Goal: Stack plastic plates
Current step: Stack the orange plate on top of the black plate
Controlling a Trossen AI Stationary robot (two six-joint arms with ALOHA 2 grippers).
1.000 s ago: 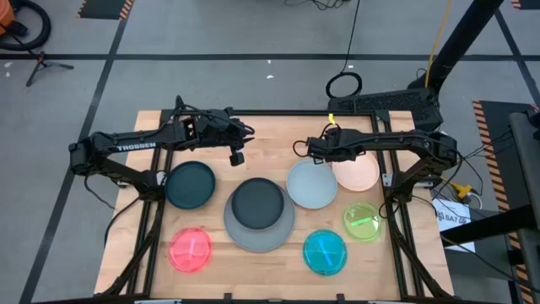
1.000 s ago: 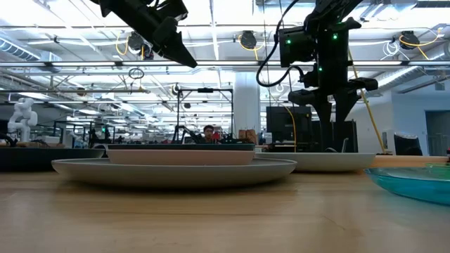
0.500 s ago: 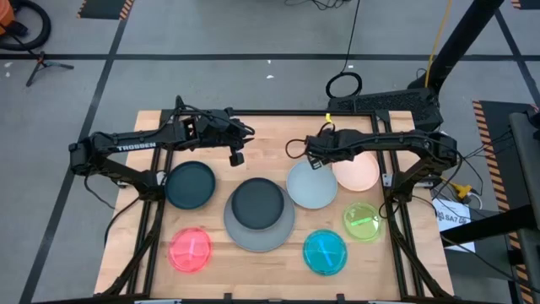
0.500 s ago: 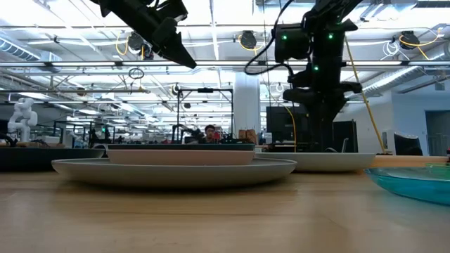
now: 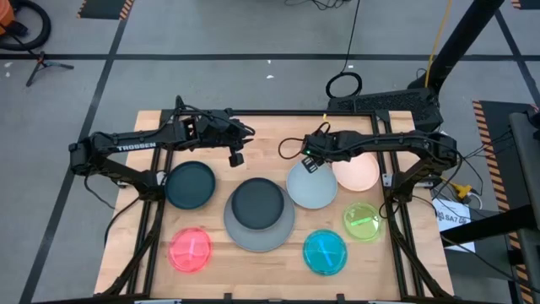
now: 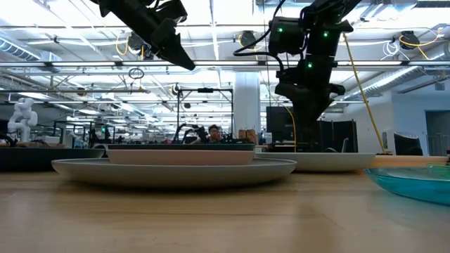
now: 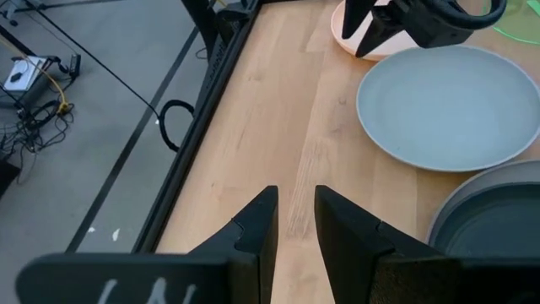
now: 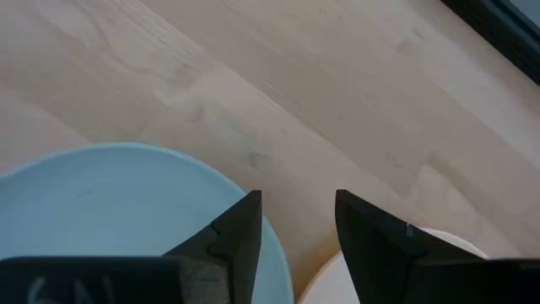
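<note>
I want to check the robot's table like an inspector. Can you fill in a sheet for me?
Surface: wooden table, bare between plates.
Job's things: dark plate on grey plate; teal plate, blue plate, pink plate, red plate, cyan plate, green plate lie apart.
Clutter: nothing seen.
Grippers: left gripper open, in the air; right gripper open over blue plate's edge.
Cables: yellow cable, black coil on floor.
Surroundings: person far behind.

A wooden table [image 5: 268, 131] stands on grey floor [image 5: 211, 34], a cable coil [image 5: 344, 85] behind it.
</note>
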